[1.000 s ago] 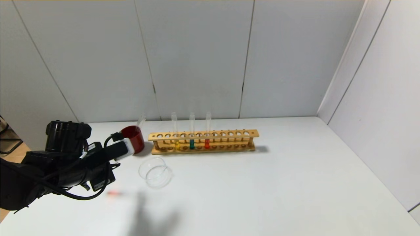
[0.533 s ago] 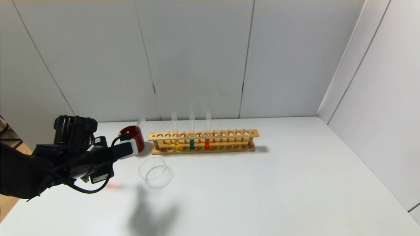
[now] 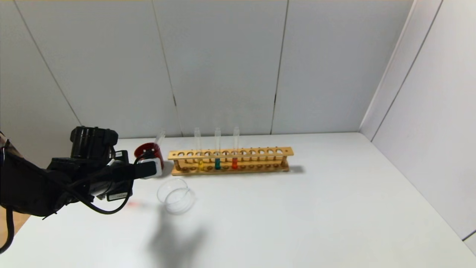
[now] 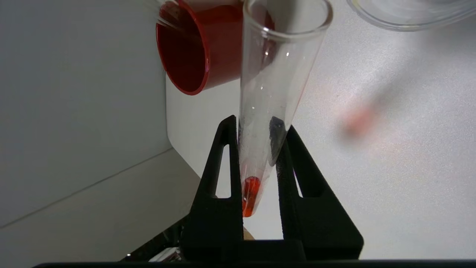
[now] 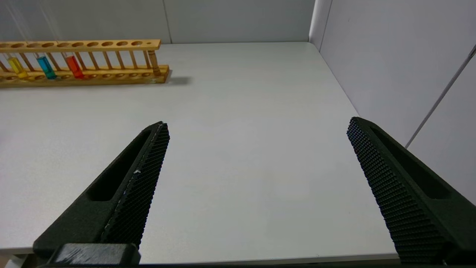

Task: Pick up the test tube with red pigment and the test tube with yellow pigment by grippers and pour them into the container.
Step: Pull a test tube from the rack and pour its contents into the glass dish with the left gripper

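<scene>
Left claw [image 4: 256,128], gripping red tube [image 4: 267,96], moved toward cup [image 3: 149,152].

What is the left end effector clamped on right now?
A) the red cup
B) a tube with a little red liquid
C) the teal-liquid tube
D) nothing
B: in the left wrist view the left end effector is shut on the test tube with red pigment.

Left gripper [image 4: 258,128] clamped on the red tube [image 4: 273,93]

The two black fingers [image 4: 223,178] pinch the lower part of the clear tube, where a little orange-red liquid sits at its rounded end. Its open mouth points toward a dark red cup [image 4: 200,44] lying on its side in this view. A glass dish [image 4: 405,16] rim shows nearby on the white table [image 4: 390,167].
</scene>
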`<action>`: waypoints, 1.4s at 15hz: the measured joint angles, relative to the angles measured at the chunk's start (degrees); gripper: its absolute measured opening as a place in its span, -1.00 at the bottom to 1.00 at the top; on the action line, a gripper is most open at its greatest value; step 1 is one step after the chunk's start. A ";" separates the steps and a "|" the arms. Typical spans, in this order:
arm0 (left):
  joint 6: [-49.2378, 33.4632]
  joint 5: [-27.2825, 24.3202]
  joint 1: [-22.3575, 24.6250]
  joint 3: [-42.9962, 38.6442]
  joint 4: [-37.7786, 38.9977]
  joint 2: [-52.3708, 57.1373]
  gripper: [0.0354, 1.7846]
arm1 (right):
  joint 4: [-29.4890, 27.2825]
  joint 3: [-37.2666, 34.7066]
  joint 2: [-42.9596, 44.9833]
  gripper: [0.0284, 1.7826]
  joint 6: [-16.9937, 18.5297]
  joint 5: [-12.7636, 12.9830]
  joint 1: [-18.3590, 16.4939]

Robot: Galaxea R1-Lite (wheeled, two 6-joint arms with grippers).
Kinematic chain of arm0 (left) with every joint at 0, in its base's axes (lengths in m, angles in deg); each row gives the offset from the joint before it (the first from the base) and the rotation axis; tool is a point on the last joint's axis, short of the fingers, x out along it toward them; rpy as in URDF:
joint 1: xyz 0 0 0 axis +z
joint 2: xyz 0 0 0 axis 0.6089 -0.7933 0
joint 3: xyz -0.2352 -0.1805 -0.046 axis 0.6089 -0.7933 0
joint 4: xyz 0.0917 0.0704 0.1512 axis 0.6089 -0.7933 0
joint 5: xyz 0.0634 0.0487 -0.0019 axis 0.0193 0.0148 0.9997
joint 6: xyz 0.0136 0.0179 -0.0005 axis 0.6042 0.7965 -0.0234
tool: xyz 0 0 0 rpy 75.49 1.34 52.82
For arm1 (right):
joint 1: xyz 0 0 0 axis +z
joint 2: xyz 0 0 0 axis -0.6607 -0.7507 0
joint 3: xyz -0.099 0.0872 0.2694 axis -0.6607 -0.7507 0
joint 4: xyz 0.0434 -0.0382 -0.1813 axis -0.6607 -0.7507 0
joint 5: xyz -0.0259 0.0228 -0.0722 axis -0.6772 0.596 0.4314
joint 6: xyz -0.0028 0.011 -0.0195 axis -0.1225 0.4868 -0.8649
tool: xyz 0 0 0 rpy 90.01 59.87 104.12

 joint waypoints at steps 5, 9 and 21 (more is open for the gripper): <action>1.44 1.13 -0.29 0.76 0.13 -1.96 -0.68 | 0.00 0.00 0.00 0.96 -0.02 0.02 0.00; 1.68 1.46 -0.62 0.87 0.13 -2.63 -0.68 | 0.01 0.00 0.00 0.96 0.00 0.02 0.00; 6.99 6.49 -3.44 0.87 0.11 -3.95 -0.68 | 0.00 0.00 0.00 0.96 0.00 0.02 0.00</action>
